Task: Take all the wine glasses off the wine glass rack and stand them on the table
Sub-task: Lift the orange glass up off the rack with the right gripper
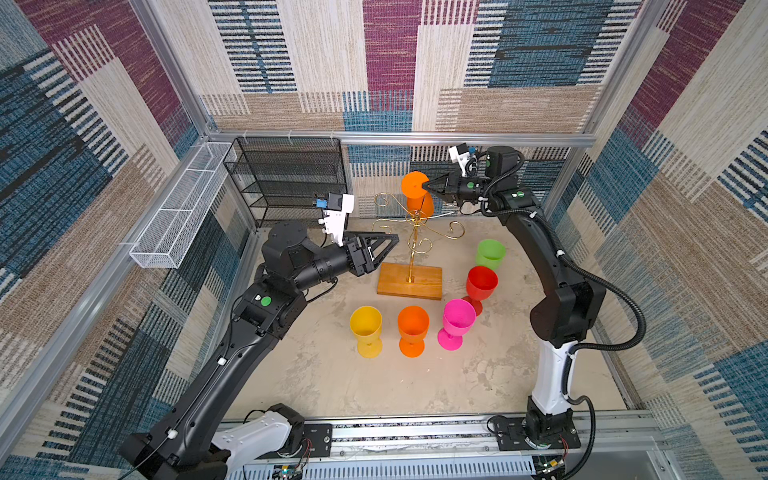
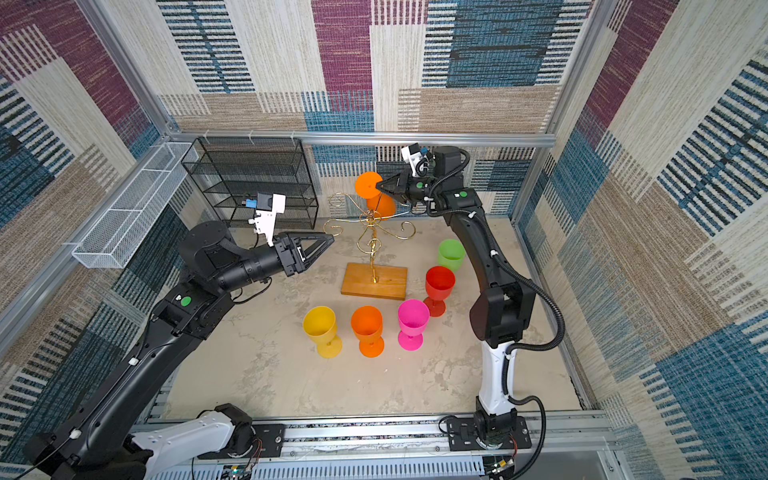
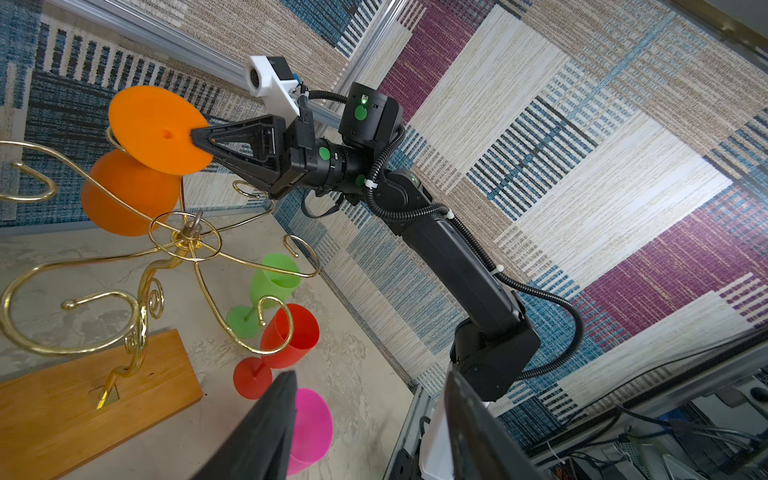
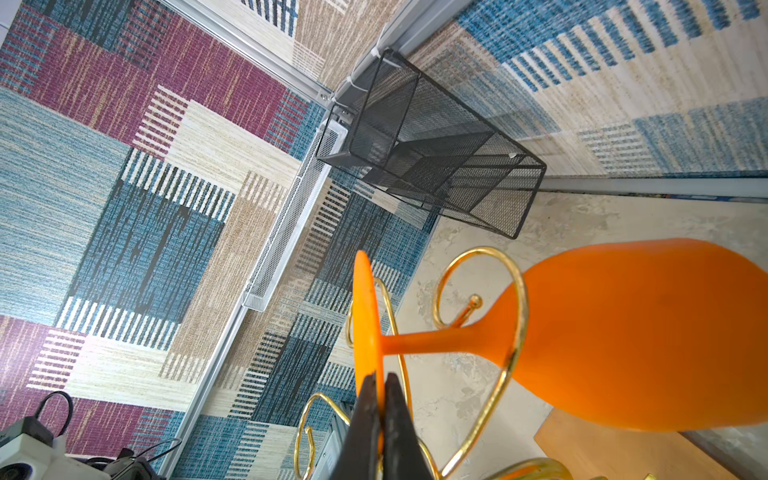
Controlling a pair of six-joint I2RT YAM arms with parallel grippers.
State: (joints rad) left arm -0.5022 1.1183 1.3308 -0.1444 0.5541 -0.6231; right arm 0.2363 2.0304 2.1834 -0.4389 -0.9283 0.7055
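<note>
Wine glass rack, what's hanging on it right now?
One orange wine glass, upside down on a back arm, its foot pinched by the right gripper. The other arms of the rack show nothing hanging. The inside of its bowl cannot be seen.

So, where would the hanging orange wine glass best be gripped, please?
The rim of its flat foot, from the right: the orange wine glass hangs bowl-down, so the foot lies exposed above the wine glass rack wires, where the right gripper pinches it.
</note>
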